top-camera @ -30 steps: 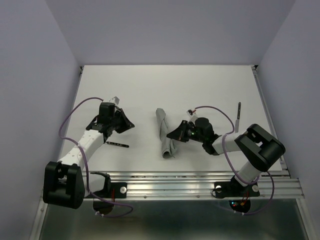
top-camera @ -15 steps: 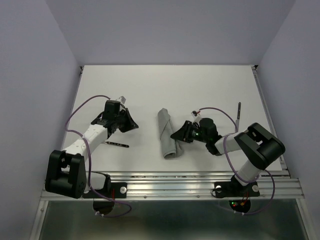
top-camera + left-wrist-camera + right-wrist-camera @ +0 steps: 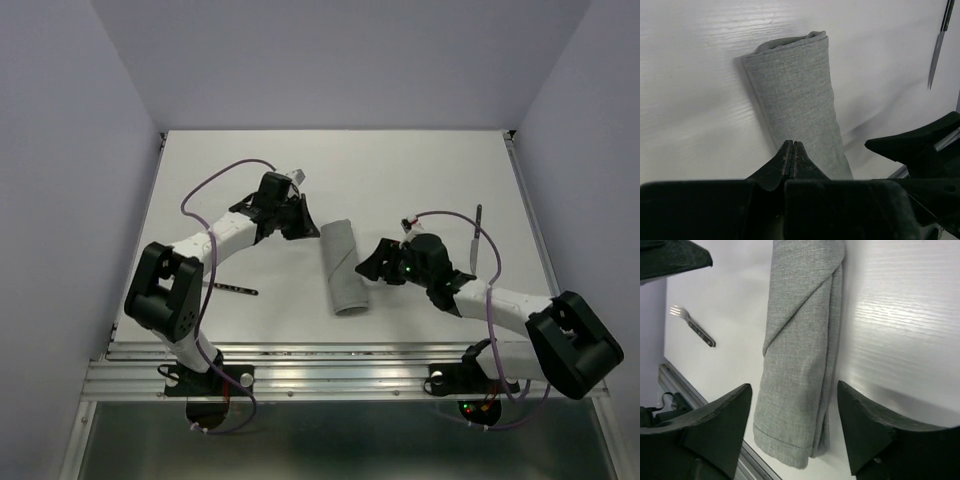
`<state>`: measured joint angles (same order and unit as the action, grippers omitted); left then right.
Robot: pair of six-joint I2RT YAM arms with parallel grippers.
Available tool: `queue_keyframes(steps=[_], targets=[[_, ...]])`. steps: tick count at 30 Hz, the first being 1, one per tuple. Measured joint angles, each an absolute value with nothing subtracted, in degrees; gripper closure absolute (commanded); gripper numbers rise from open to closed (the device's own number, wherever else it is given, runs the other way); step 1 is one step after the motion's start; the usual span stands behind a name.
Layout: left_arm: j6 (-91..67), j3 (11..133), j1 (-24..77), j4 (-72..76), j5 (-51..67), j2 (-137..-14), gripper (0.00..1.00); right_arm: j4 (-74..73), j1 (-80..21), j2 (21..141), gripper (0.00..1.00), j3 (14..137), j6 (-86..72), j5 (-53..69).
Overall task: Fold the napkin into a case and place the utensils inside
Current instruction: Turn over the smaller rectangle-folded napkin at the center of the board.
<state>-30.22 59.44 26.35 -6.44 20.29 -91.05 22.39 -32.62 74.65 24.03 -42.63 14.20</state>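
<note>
The napkin [image 3: 343, 265] lies folded into a narrow grey case [image 3: 800, 340] in the middle of the table, its long side running front to back. My left gripper [image 3: 307, 228] is shut with nothing in it, its tips [image 3: 792, 146] at the left edge of the case's [image 3: 800, 95] far end. My right gripper [image 3: 371, 262] is open just right of the case; in the right wrist view its fingers [image 3: 720, 425] stand either side of the near end without touching. Of the utensils, a fork [image 3: 235, 289] lies left and a knife [image 3: 478, 235] lies right.
The fork [image 3: 692, 327] lies near the table's front rail [image 3: 340, 352]. In the left wrist view the knife [image 3: 938, 47] shows beyond the right gripper's black fingers [image 3: 920, 145]. White walls close the table at the back and sides.
My right gripper has opened and let go of the napkin, which now lies flatter and wider. My left arm has swung right and back, up to the case's far end.
</note>
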Motion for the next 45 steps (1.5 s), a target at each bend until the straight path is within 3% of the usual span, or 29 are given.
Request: queue_keyframes(steps=[1,2,3,5,6,18,23,34,45], targets=[[-30.13,61.34,27.03,-6.22,20.88,-93.36,1.00,18.02,-32.62,71.53,0.49,24.67,-41.47,12.62],[-30.02,63.09,27.59,-5.89,21.41,-95.37,1.00,16.03,-32.62,70.52,0.58,25.15,-41.08,11.92],[-29.98,63.92,27.86,-5.61,21.74,-96.60,1.00,12.14,-32.64,68.73,0.76,26.28,-40.23,10.59],[-29.82,66.39,28.88,-5.54,22.76,-99.83,1.00,7.60,-32.82,67.53,0.96,28.03,-39.07,9.06],[-29.76,67.05,29.15,-5.56,23.18,-100.77,1.00,5.89,-33.10,67.22,0.99,28.91,-38.98,8.25],[-29.95,71.40,30.41,-4.05,25.08,-109.89,1.00,-6.85,-50.22,75.35,0.99,36.45,-41.54,-0.03],[-30.41,71.40,30.39,-3.49,24.64,-111.87,1.00,-8.62,-50.65,80.36,0.99,36.03,-45.54,-2.94],[-31.16,71.20,30.39,-2.09,22.28,-111.63,1.00,-12.91,-50.81,79.40,0.99,36.62,-45.89,-14.00],[-31.31,70.87,30.39,-3.31,20.01,-102.63,1.00,-22.02,-49.06,79.99,0.99,40.60,-42.39,-24.05]])
